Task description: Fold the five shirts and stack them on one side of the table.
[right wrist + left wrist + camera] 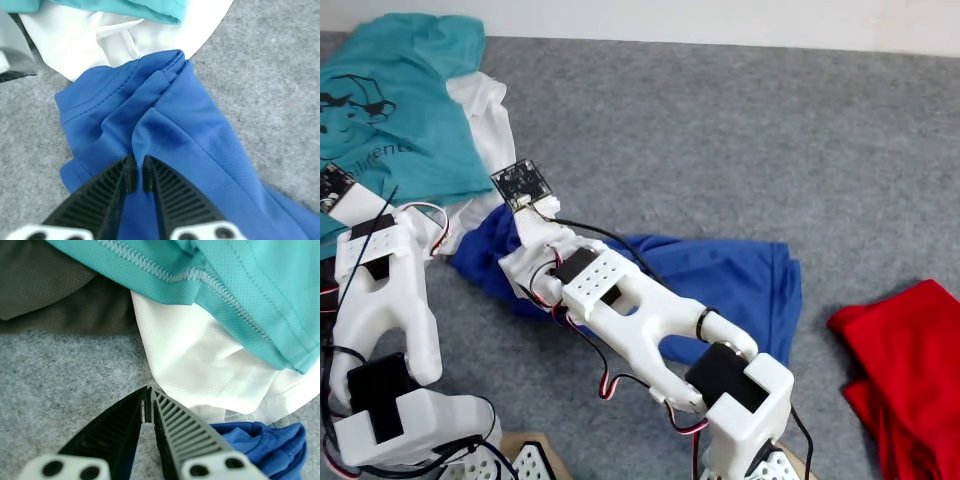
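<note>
A blue shirt lies crumpled across the middle of the grey table. My right gripper is shut on a raised fold of this blue shirt, near its end beside the white shirt. A teal shirt lies at the far left on top of the white shirt. My left gripper is shut with nothing in it, low over bare table just short of the white shirt's edge. A dark olive shirt lies under the teal shirt.
A red shirt lies bunched at the right edge of the table. The left arm stands at the near left, the right arm stretched over the blue shirt. Open grey felt spreads across the far middle and right.
</note>
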{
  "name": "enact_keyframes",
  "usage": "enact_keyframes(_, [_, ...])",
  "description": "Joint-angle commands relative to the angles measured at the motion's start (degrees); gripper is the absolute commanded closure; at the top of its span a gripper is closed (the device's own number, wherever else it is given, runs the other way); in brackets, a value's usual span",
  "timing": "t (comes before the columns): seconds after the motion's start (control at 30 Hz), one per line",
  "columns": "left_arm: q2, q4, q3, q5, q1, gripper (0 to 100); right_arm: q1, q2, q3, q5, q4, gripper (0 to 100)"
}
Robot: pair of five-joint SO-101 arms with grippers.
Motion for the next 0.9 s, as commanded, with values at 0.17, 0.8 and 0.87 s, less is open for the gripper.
enact_keyframes(0.17, [-0.13, 0.35, -1.89, 0.0, 1.27, 99, 0.75, -2.68, -6.2, -0.44, -0.84, 99.2])
enact_keyframes(0.8, [-0.13, 0.35, -1.89, 0.0, 1.1, 99, -2.68, 0.13, -12.35, -0.53, 1.71, 96.9])
enact_keyframes(0.87, [-0.13, 0.35, -1.89, 0.0, 1.1, 99, -2.59, 1.8, -12.18, -0.53, 1.98, 91.3])
